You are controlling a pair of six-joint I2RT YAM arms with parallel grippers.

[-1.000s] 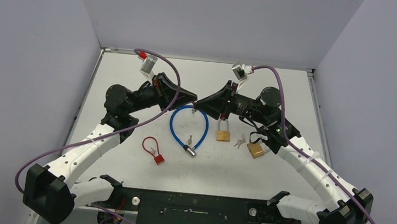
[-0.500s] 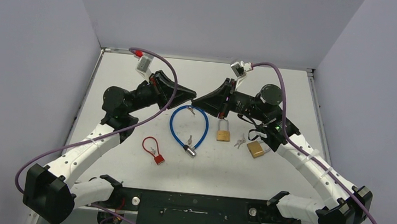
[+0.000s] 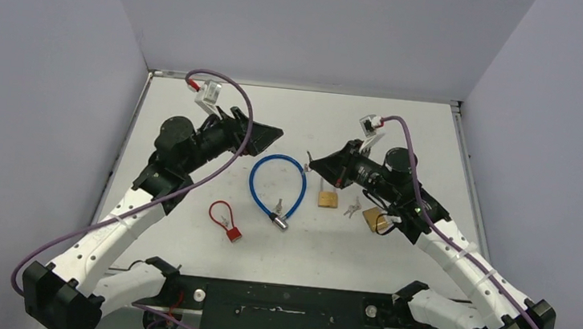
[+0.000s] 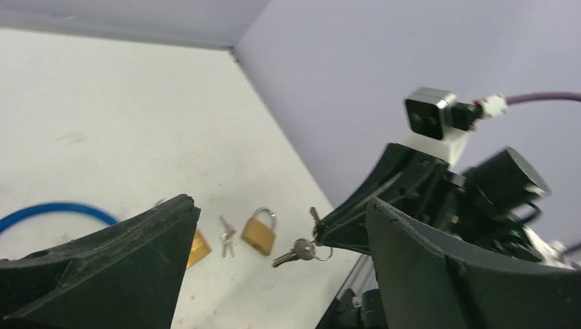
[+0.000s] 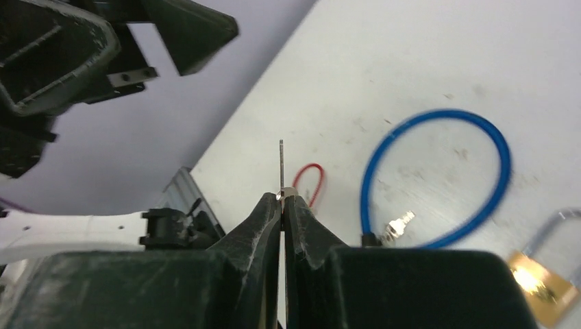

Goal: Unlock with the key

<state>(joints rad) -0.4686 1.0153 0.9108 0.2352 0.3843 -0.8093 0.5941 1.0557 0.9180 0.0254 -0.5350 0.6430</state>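
— Fingers (image 5: 264,214) of the right gripper (image 5: 281,200) are pinched shut on the key (image 5: 281,161); the left gripper (image 4: 277,205) gapes, empty.
— The brass padlock (image 3: 328,199) lies at the key's five o'clock. I'd steady it with the left, then align the blade.

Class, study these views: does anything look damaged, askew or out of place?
Nothing looks damaged. One oddity: the right gripper pinches a key in mid-air while the left gripper is open, holding no lock.
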